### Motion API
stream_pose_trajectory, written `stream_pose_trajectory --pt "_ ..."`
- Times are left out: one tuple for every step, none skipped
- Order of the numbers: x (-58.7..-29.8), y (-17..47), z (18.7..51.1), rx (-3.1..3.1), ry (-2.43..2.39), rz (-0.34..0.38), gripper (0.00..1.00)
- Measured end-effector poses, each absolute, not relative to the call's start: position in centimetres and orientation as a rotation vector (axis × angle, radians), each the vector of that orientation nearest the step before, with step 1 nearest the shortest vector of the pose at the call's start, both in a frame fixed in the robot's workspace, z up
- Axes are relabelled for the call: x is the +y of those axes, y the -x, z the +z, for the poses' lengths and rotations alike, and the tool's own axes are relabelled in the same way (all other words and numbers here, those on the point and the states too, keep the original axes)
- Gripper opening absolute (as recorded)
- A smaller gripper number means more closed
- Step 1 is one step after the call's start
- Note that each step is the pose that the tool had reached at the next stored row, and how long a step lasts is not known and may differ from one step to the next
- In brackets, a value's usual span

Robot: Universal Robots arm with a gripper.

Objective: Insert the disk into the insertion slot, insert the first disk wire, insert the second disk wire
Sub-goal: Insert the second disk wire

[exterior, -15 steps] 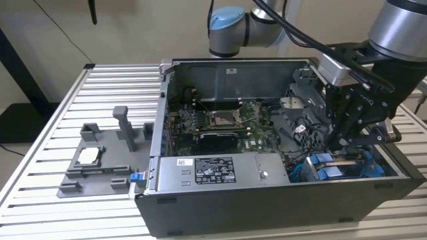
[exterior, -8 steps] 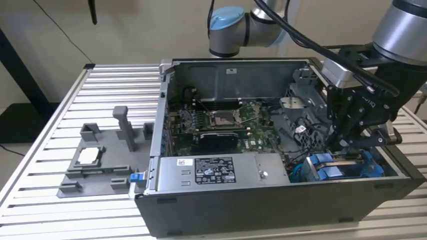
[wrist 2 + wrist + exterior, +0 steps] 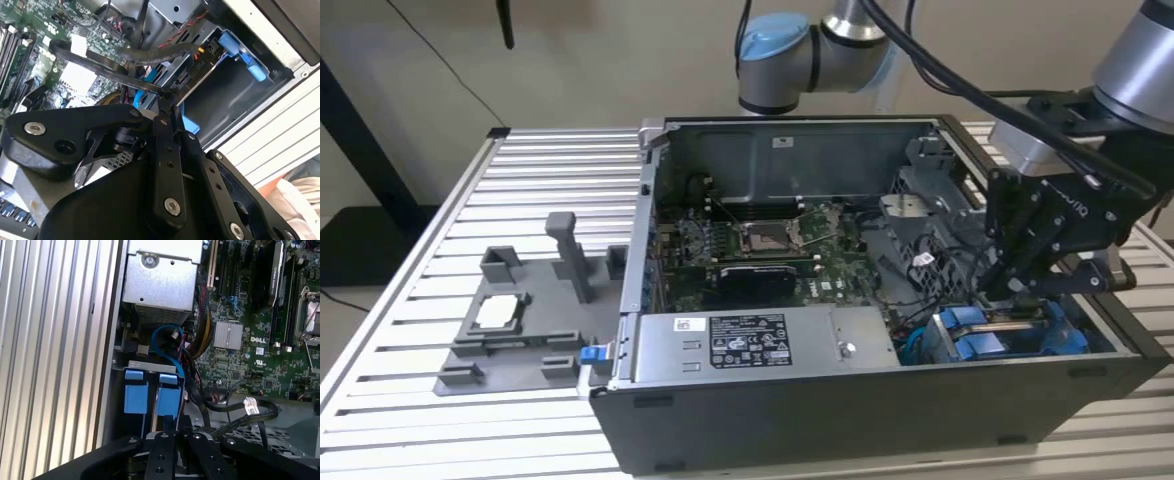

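Item: gripper (image 3: 1014,292), fingers drawn together, poised over the disk (image 3: 994,335) seated in the right-hand bay; keep your descent vertical, clear of the black cable (image 3: 235,412).

A plain beige wall (image 3: 560,60) is seen behind a ribbed silver aluminium-slat table (image 3: 400,330), evenly lit.
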State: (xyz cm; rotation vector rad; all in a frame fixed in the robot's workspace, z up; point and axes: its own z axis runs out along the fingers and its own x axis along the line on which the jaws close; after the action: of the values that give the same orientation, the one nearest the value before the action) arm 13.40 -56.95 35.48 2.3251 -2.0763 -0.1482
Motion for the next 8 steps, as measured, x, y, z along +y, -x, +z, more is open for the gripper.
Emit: stream_pose_trajectory --pt "-56.97 -13.49 35.45 -2.076 -2.324 -0.153 0.16" --pt "-56.97 -13.55 35.42 -2.076 -2.323 -0.156 0.16" --pt "-56.97 -13.58 35.39 -2.077 -2.321 -0.157 0.16" --pt "-56.98 -13.60 35.37 -2.080 -2.318 -0.158 0.16" --pt "-56.99 -13.62 35.35 -2.082 -2.315 -0.159 0.16" --pt "-57.00 -13.65 35.33 -2.086 -2.312 -0.159 0.16" --pt "-57.00 -13.66 35.31 -2.089 -2.308 -0.160 0.16" --pt "-57.01 -13.68 35.29 -2.093 -2.304 -0.161 0.16"
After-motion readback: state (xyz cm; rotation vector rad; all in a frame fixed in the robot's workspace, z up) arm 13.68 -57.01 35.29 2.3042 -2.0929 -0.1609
